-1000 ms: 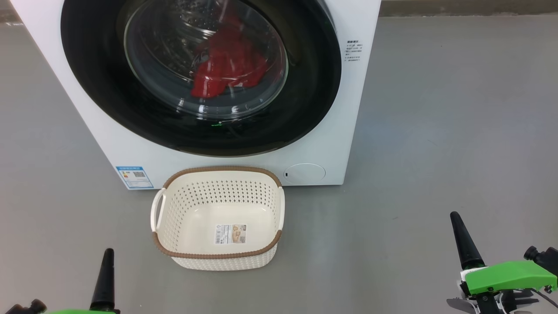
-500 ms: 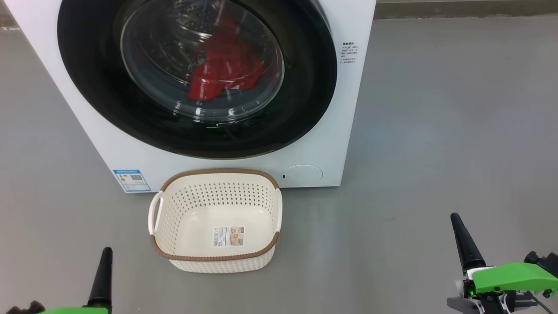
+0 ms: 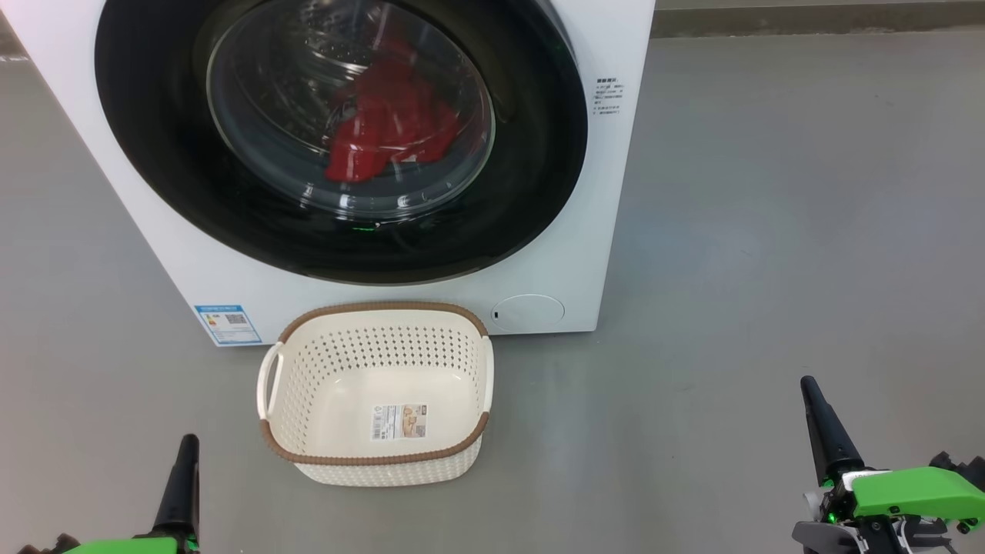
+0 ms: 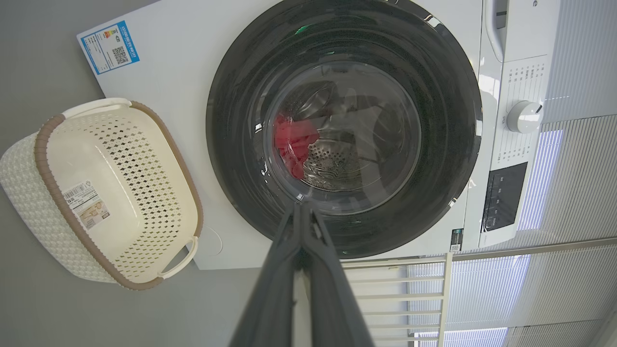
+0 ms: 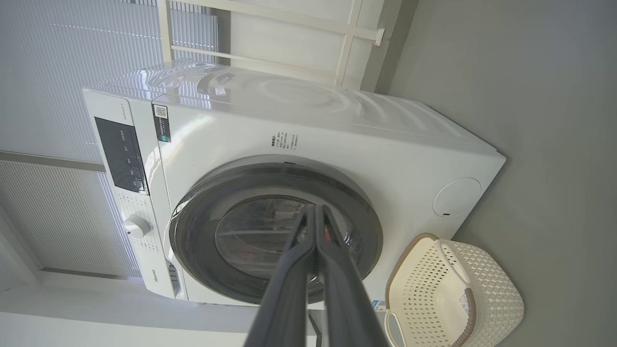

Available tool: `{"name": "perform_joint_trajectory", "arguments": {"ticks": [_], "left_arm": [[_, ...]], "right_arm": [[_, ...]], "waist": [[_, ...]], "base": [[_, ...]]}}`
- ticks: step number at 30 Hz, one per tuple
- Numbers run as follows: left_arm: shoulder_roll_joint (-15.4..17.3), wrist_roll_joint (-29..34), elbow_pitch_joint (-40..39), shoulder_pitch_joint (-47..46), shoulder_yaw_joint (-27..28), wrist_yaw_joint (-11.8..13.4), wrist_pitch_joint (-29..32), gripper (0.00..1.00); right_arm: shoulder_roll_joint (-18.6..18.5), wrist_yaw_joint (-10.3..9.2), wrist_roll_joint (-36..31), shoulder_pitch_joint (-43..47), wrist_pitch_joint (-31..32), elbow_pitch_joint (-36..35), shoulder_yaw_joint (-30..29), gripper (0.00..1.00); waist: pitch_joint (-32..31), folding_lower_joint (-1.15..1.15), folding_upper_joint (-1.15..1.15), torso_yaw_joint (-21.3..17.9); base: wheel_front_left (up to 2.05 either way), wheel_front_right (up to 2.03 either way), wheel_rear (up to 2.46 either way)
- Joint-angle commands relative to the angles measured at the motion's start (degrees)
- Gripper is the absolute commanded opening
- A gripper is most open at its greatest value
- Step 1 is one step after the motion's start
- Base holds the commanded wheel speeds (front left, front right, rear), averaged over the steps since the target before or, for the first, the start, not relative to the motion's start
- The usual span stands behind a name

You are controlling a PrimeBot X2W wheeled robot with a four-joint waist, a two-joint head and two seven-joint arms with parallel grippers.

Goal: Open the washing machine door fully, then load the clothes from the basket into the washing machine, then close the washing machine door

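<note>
Three jobs were on your list, and to me all three look done. The washing machine door (image 3: 338, 192) lies flat against the front of the washing machine (image 3: 592, 231), so I think it is shut. You can see the clothes (image 3: 385, 131) through its round window (image 3: 262, 115), a red heap inside the drum (image 4: 332, 164).

The basket (image 3: 377, 308) stands on the floor (image 3: 769, 192) just in front of the machine's bottom edge. It is below the door, between the blue sticker (image 3: 228, 323) and the little round flap (image 3: 528, 312). Nothing lies in it but its own paper label (image 3: 399, 422).

Your left gripper (image 3: 188, 445) sits low at the near left edge of the floor in the head view, apart from the basket. Its two dark fingers are pressed together and hold nothing. Your right gripper (image 3: 808, 385) is low at the near right edge, well apart from the machine and the basket. It is pinched closed too, and it is empty.

So you are at the very end. The next move asks for very little. I cannot tell from these views if the door's catch has clicked. If you want to be sure, give a soft push with closed fingers on the black ring (image 3: 154, 169), not on the window. Go around the basket as you reach in, so you do not bump it. If not, just keep both arms low and back.
</note>
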Motion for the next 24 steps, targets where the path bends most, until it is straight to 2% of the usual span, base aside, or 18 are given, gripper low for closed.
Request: {"name": "perform_joint_trajectory", "arguments": {"ticks": [1,11,24], "left_arm": [[0.7,-1.6,-0.9,-2.6,2.1,-0.2,0.5,0.0],[0.0,-6.4,0.1,-3.2,3.3,-0.2,2.2,0.0],[-0.1,-6.3,0.1,-3.3,3.5,-0.2,2.4,0.0]], "right_arm": [[0.1,-0.05,2.0,-0.4,0.7,-1.4,0.8,0.0],[0.6,-0.06,7.8,-0.3,2.4,-1.4,0.0,0.0],[0.6,-0.06,7.8,-0.3,2.4,-1.4,0.0,0.0]], "waist": [[0.0,0.0,0.0,-0.1],[-0.3,0.0,0.0,-0.5],[-0.3,0.0,0.0,-0.5]], "base": [[0.0,0.0,0.0],[0.0,0.0,0.0],[0.0,0.0,0.0]]}}
